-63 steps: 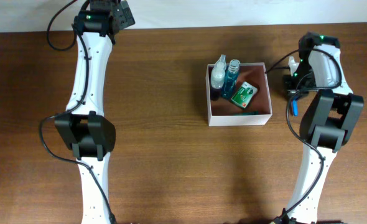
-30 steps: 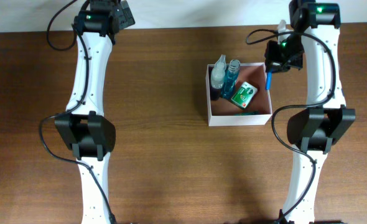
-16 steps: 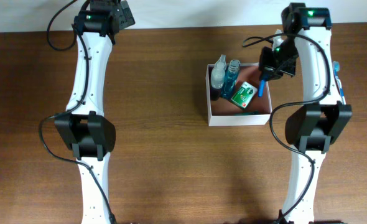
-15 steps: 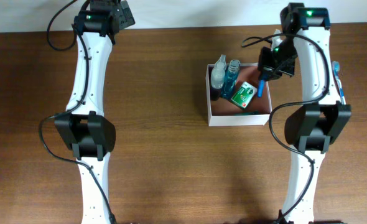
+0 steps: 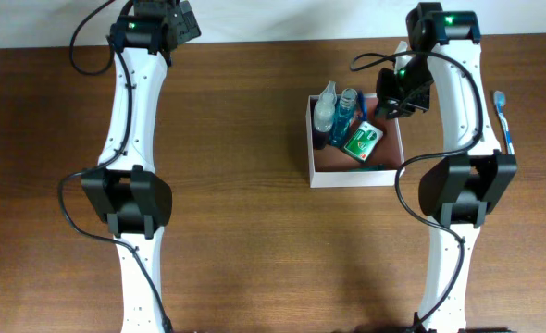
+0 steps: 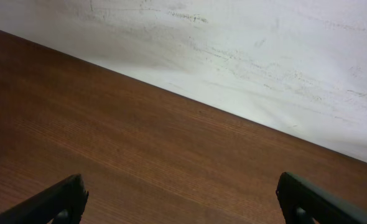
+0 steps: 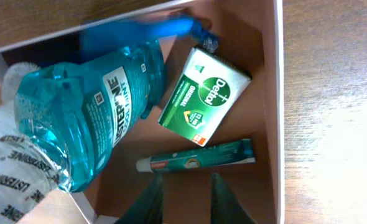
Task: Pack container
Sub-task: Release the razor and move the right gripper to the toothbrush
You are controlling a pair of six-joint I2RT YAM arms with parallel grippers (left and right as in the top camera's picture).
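Wooden table (image 5: 254, 231) holds one container (image 5: 356, 177) with one soap box (image 7: 205, 96), one toothpaste (image 7: 196, 160); left tool (image 6: 183, 205) gapes, right tool (image 7: 186, 199) ajar, both empty.

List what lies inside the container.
Inside the container: a blue mouthwash bottle, a green-and-white soap box, a toothpaste tube and a blurred blue item near one wall. That bottle and a pale bottle beside it hide the floor beneath them.

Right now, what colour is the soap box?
The soap box is green and white, clearest in the right wrist view.
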